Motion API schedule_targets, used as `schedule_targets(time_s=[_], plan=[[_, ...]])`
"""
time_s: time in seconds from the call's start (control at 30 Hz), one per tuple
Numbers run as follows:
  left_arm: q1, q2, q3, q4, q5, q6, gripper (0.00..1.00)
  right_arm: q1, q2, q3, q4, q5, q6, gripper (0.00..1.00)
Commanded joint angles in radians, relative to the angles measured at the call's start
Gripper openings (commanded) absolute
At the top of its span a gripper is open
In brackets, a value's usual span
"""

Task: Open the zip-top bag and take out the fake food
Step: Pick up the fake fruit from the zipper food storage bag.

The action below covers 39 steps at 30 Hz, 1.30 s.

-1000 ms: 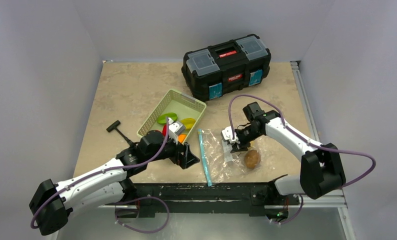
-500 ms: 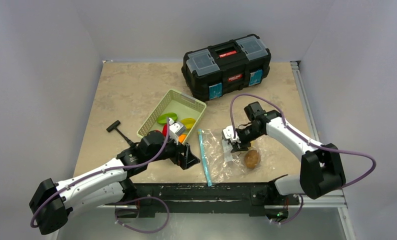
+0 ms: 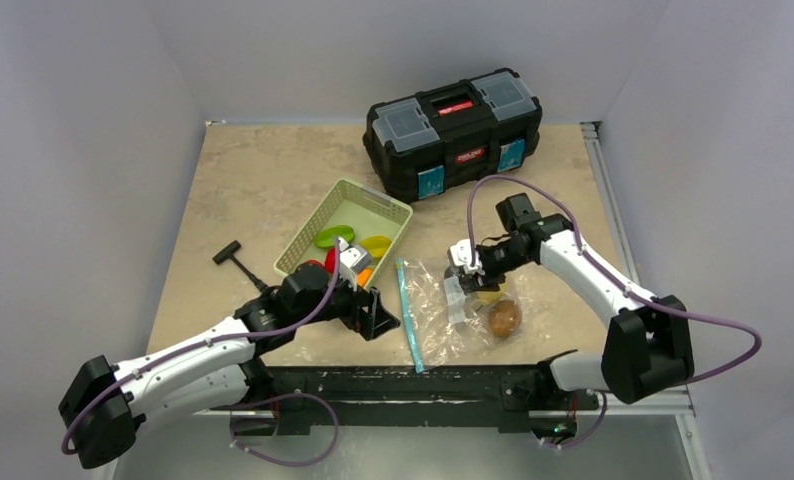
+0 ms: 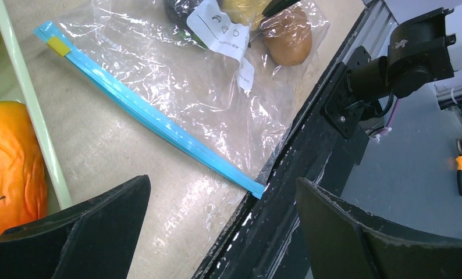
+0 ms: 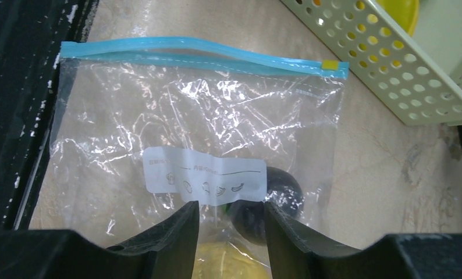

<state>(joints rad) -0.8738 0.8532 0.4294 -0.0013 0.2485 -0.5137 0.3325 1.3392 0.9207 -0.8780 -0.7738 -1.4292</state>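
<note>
Right gripper (image 5: 231, 221) hangs over the closed bottom end of the zip-top bag (image 5: 194, 133). Its fingers stand part-way apart, with crinkled plastic, a yellow piece (image 5: 228, 264) and a dark round piece (image 5: 278, 197) between them. Whether it pinches the plastic cannot be told. Left gripper (image 4: 217, 232) is spread wide and empty, near the table's near edge, pointed at the teal zip strip (image 4: 159, 125).

The bag lies flat close to the near edge, right of middle, with its zip strip on the side of the left arm and a white label (image 5: 205, 174) across it. In the right wrist view the strip's two tracks bow slightly apart, so the bag may be partly open, though this is unsure. Of the fake food (image 3: 503, 318), a brown potato-like piece, the yellow one and the dark one sit inside the bag at its closed end. An orange piece (image 4: 10, 163) and green, yellow and red ones sit in a pale green lattice basket (image 3: 311, 225) just left of the bag. Judged from this, the task looks well under way, with about three pieces left to take out.

The table (image 3: 263, 180) is beige with a marbled look. A black toolbox (image 3: 453, 130) stands at the far edge, right of middle. A small black T-handled tool (image 3: 233, 262) lies towards the left edge. A black rail (image 3: 413, 385) runs along the near edge. Plain pale grey walls (image 3: 93, 100) close in on three sides
</note>
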Motion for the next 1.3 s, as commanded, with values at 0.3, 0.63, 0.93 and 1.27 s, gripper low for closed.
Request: schedule_targets(time_s=[0.3,0.63,0.93,1.27], plan=[[-0.007,0.066,0.009,0.076,0.000,-0.010,0.91,-0.003,0.082,0.141,0.054,0.162,0.035,0.57],[-0.009,0.082,0.014,0.039,-0.006,0.032,0.79,0.018,0.169,0.073,0.142,0.240,0.029,0.63],[-0.010,0.078,0.014,0.012,-0.013,0.077,0.67,0.092,0.244,0.037,0.183,0.275,0.022,0.50],[-0.011,0.073,-0.018,0.024,0.018,0.090,0.45,0.125,0.284,0.051,0.154,0.230,0.004,0.09]])
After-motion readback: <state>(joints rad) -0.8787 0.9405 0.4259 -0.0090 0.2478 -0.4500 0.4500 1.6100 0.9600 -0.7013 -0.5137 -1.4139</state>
